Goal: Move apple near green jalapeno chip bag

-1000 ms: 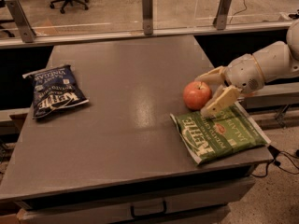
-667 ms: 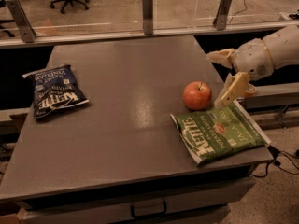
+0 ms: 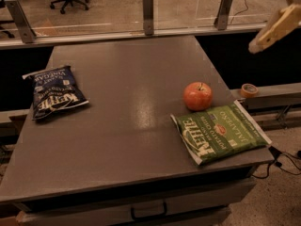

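**A:** Where is the apple?

**B:** The apple (image 3: 197, 96) sits upright on the table (image 3: 122, 79), stem up, just beyond the far edge of the green bag (image 3: 220, 133), toward that edge's left end. They are very close. I cannot tell whether they touch.

**A:** And the green bag itself?

**B:** It lies flat at the table's near right corner, turned at a slant. Its white lettering reads sideways, and its right end reaches the table's right edge.

**A:** Where is the gripper?

**B:** The gripper (image 3: 275, 28) is high above and to the right of the green bag, off the table and apart from the apple. It is cream-coloured, slants down to the left, and is cut off by the picture's right edge. Whether it is parted or closed I cannot tell.

**A:** What else is around the green bag?

**B:** A blue bag (image 3: 55, 92) lies well to its left, near the table's left edge, also at a slant. A tape roll (image 3: 249, 90) rests on a ledge (image 3: 277, 95) just beyond the green bag's far right corner, off the table. Behind the green bag, past the table's far edge, a glass barrier (image 3: 188, 8) stands on upright posts. Below the green bag and to the left, a drawer handle (image 3: 148, 211) shows on the table's front.
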Tool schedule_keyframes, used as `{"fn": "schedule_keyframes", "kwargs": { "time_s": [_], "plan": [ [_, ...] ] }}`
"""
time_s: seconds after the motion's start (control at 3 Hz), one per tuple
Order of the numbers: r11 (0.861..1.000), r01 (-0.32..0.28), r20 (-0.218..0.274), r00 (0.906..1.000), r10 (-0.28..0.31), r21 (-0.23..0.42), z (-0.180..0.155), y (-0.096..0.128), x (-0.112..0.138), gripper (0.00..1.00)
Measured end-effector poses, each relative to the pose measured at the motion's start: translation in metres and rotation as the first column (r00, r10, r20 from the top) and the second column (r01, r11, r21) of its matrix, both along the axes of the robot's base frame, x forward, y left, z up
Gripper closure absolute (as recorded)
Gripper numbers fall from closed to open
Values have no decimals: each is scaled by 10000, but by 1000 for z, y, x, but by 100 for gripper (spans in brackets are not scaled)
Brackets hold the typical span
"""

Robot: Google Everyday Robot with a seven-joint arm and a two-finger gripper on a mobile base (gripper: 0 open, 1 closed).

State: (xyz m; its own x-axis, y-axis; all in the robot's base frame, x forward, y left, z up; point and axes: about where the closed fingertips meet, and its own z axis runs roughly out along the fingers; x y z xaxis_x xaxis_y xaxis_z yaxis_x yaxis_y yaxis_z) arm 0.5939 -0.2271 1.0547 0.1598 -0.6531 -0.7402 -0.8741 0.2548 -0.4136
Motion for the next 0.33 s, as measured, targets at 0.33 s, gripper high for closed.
{"fn": "schedule_keyframes", "kwargs": {
  "time_s": [0.33],
  "plan": [
    [9997,246,778,9966,-252,89,34,-11,0,0]
  ]
}}
